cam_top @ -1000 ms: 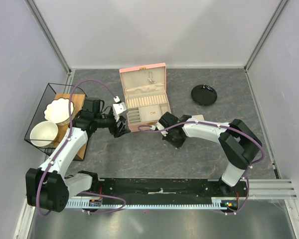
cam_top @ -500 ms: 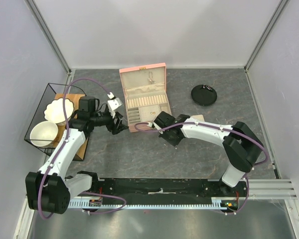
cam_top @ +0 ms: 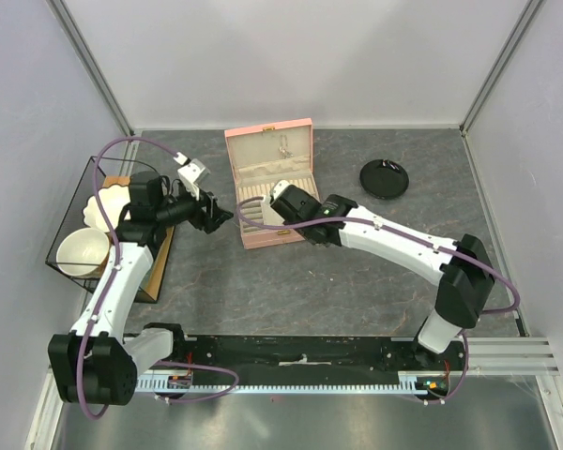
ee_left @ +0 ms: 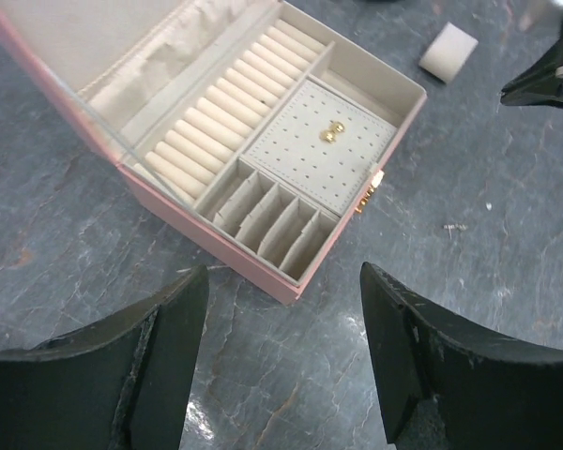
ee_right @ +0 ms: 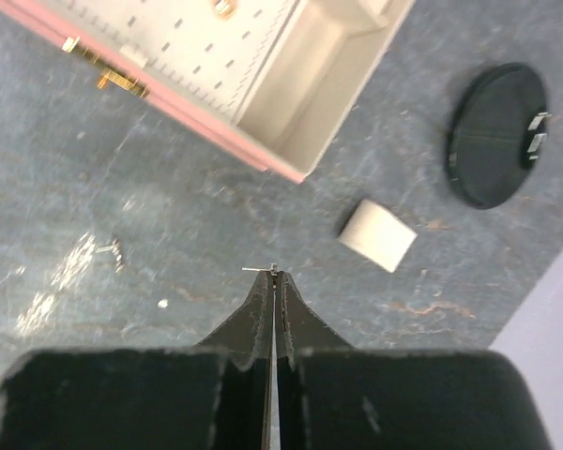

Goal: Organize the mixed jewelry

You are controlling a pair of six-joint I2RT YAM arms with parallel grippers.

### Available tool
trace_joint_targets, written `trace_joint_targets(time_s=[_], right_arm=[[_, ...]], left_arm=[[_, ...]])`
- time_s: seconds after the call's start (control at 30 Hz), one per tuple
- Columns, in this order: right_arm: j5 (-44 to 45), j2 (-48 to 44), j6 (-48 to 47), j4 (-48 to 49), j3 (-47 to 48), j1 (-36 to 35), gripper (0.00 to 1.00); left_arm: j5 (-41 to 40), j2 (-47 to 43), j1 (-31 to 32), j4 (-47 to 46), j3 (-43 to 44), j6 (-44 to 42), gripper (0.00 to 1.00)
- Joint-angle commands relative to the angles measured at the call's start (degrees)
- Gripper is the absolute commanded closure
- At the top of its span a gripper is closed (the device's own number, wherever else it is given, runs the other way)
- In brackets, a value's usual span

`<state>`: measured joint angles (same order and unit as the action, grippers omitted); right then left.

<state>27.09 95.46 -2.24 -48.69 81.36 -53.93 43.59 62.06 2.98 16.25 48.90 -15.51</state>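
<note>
The right end effector (ee_right: pixel 274 278) is pressed fully together, pinching a tiny silvery pin (ee_right: pixel 263 270) at its tips above the grey tabletop (ee_right: pixel 188 244), beside the open pink box (ee_right: pixel 206 122). The left end effector (ee_left: pixel 283 281) is spread wide and holds nothing, hovering near the box's corner. A gold earring pair (ee_left: pixel 330 132) sits on the box's perforated pad. Another tiny piece (ee_left: pixel 455 226) lies on the tabletop.

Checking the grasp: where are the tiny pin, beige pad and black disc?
pin (ee_right: pixel 260 270), right wrist view, its shaft.
beige pad (ee_right: pixel 377 234), right wrist view, top face.
black disc (ee_right: pixel 495 136), right wrist view, centre.
</note>
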Motion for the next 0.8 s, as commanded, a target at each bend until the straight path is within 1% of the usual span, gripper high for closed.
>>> trace_joint_targets(time_s=[0.0, 0.23, 0.4, 0.5, 0.63, 0.67, 0.77], right_arm=[[10.9, 3.4, -1.6, 0.2, 6.3, -0.5, 1.00], [15.6, 10.0, -8.5, 6.9, 12.8, -0.3, 1.00], [14.6, 13.7, -10.9, 13.7, 15.5, 0.8, 1.00], [12.8, 15.6, -11.7, 15.7, 17.1, 2.1, 1.00], [12.3, 18.4, -14.5, 16.6, 19.2, 3.4, 1.00], [12.3, 18.9, -14.8, 16.6, 20.0, 3.4, 1.00], [11.6, 20.0, -16.0, 16.7, 20.8, 3.9, 1.00]], left_arm=[[-2.5, -1.2, -1.5, -4.3, 2.2, 8.0, 0.27], [-2.7, 0.1, -2.9, -5.0, 1.8, 9.6, 0.28], [-3.2, 1.0, -2.9, -5.8, 0.8, 8.5, 0.28], [-4.7, 1.7, -2.9, -6.0, 0.7, 7.9, 0.28], [-5.7, 2.1, -2.9, -6.6, 0.7, 8.0, 0.28], [-5.7, 2.5, -4.5, -6.5, 0.8, 8.3, 0.28], [-5.2, 3.9, -5.5, -5.4, 2.4, 8.7, 0.28]])
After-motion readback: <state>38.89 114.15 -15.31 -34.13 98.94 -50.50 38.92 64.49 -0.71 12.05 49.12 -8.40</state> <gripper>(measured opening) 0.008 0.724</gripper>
